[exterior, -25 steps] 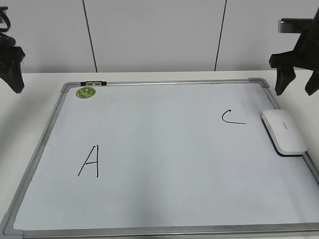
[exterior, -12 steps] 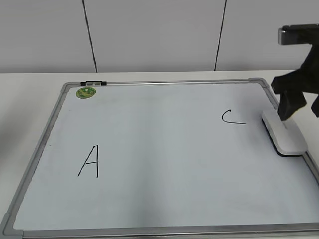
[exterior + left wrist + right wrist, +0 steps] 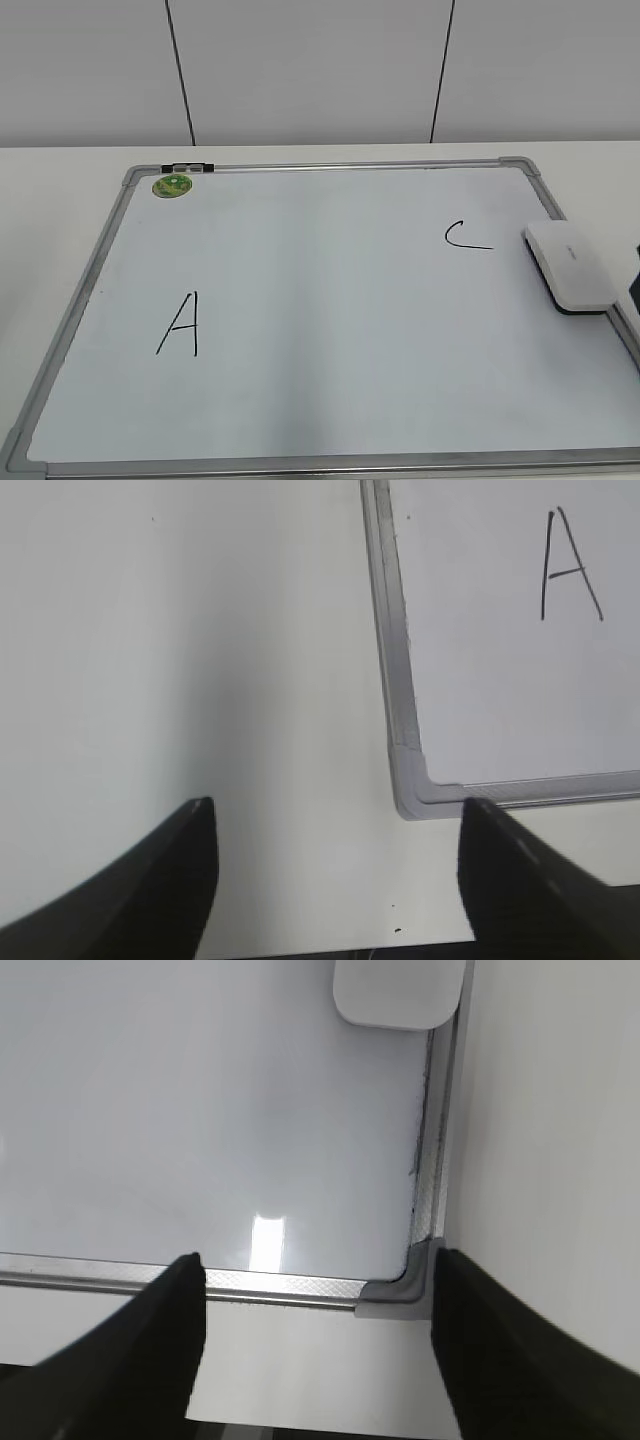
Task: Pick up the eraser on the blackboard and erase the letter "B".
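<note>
Well, no B left: eraser (image 3: 568,266) idle at board's (image 3: 330,463) right edge.
I see both grippers (image 3: 335,880) (image 3: 318,1345) released; another wipe risks smudging C (image 3: 468,236).

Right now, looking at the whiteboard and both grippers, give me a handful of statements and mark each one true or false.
1. The eraser lies at the whiteboard's right edge, beside the letter C. True.
2. A letter B is written between the A and the C. False: only those two letters show; the space between them is blank.
3. The right gripper is clamped on the eraser. False: its jaws stand open above the board's near right corner, with the eraser apart from them.
4. The left gripper is open, over the table by the board's near left corner. True.
5. The round green magnet sits next to the eraser. False: it is at the far left corner.
</note>
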You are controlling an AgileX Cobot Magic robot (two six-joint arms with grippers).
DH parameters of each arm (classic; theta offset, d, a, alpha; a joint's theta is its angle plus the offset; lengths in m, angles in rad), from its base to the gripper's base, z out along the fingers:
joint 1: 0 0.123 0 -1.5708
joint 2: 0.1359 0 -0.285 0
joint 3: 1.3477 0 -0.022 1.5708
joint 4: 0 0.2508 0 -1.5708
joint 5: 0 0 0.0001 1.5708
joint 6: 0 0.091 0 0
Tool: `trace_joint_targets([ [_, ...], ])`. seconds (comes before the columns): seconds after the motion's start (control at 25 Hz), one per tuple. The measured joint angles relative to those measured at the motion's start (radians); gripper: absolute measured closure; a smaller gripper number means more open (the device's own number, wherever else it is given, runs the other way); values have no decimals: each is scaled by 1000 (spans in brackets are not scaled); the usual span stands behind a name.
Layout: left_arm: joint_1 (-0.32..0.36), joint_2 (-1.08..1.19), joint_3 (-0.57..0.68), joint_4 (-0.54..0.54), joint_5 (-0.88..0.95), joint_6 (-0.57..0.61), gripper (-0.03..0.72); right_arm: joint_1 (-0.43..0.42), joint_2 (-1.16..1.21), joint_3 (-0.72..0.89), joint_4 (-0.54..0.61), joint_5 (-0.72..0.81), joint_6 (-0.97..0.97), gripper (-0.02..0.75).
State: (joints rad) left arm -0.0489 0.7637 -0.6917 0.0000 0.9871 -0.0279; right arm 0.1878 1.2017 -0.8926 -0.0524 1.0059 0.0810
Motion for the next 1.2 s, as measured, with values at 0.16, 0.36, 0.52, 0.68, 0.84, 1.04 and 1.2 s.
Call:
trace_joint_targets([
  [0.16, 0, -187, 74, 0, 9, 0, 125, 0, -179, 74, 4, -2, 0, 217],
  [0.36, 0, -305, 145, -14, 34, 0, 125, 0, -431, 167, 10, 25, 0, 218],
  [0.52, -16, -379, 147, -14, 69, 0, 125, 0, -652, 229, 8, 83, 0, 219],
  [0.68, -27, -482, 155, -14, 103, 0, 125, 0, -819, 270, 2, 146, 0, 219],
  [0.84, -27, -566, 166, -14, 114, 0, 125, 0, -914, 318, -30, 182, 0, 218],
  [1.04, -27, -578, 168, 0, 113, 0, 125, 0, -943, 363, -85, 193, 0, 218],
  [1.2, -27, -578, 171, 10, 113, 0, 125, 0, -945, 375, -87, 155, 1, 219],
])
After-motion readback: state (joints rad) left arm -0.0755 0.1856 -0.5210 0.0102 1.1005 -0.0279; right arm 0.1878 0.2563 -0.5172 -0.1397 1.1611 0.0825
